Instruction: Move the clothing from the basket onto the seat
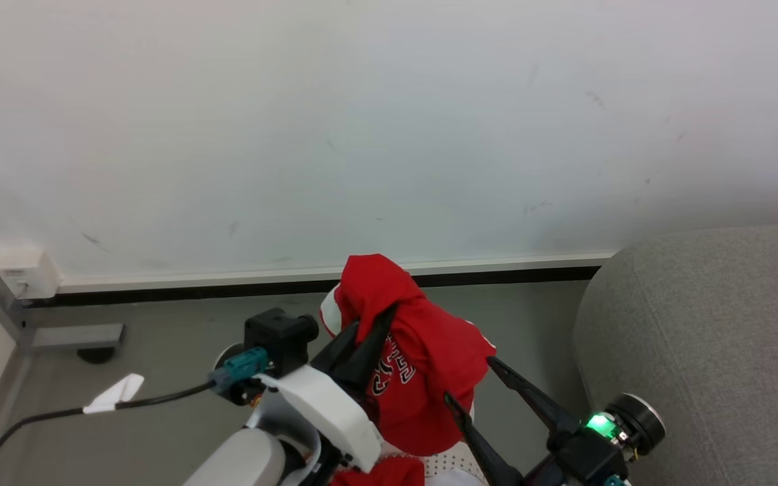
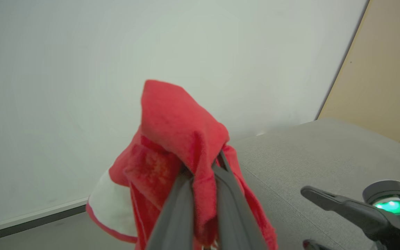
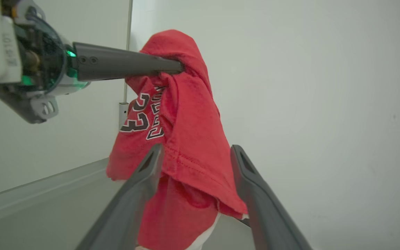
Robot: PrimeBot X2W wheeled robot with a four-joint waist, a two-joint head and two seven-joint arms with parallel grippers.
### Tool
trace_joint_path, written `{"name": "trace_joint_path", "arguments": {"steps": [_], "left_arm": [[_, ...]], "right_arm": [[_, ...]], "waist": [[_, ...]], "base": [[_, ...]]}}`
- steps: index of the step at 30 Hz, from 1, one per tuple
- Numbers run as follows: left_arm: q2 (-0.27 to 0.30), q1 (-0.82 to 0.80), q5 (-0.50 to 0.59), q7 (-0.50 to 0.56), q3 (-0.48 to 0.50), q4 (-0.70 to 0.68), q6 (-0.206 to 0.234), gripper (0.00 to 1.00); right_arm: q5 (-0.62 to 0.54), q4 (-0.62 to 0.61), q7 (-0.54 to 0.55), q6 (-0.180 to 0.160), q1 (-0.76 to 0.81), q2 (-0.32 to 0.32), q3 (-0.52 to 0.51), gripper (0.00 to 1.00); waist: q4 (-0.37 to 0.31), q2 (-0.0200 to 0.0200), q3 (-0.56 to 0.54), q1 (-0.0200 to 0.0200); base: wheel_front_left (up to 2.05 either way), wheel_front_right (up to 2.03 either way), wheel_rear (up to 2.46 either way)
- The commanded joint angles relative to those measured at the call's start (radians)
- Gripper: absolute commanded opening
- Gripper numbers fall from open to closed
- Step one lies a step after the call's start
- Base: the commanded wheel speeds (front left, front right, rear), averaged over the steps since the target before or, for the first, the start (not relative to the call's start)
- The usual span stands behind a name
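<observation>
Red jersey (image 1: 429, 351) hangs soft, light and floppy from your left gripper (image 1: 377, 322), clamped on a bunched fold, likely the surest hold; your right gripper (image 1: 470, 379) stands wide, empty.

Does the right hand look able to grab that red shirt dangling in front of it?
Probably yes. The right hand is open and points straight at the red shirt, which hangs close ahead from the shut left hand. Nothing stands between them.
</observation>
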Motion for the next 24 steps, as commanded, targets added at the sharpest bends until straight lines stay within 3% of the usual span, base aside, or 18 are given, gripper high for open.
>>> {"name": "trace_joint_path", "arguments": {"steps": [1,13,15,24], "left_arm": [[-0.006,-0.011,0.010,0.001,-0.005,0.002,-0.005,0.00],[-0.081,-0.038,-0.014,0.031,-0.088,0.009,-0.054,0.00],[-0.088,-0.041,-0.017,0.035,-0.095,0.013,-0.056,0.00],[-0.082,-0.044,-0.018,0.025,-0.096,0.042,-0.050,0.00]], "right_arm": [[0.009,0.014,-0.003,-0.002,-0.024,0.004,0.007,1.00],[0.061,0.303,-0.003,-0.002,-0.174,0.063,0.067,1.00],[0.097,0.322,-0.003,-0.002,-0.202,0.064,0.086,0.00],[0.192,0.325,-0.003,-0.002,-0.232,0.065,0.122,0.00]], "waist": [[0.002,0.0000,0.001,-0.0001],[0.038,0.0000,-0.010,-0.0001],[0.042,0.0000,-0.011,-0.0001],[0.038,0.0000,-0.009,-0.0001]], "base": [[0.00,0.00,0.00],[0.00,0.00,0.00],[0.00,0.00,0.00],[0.00,0.00,0.00]]}}
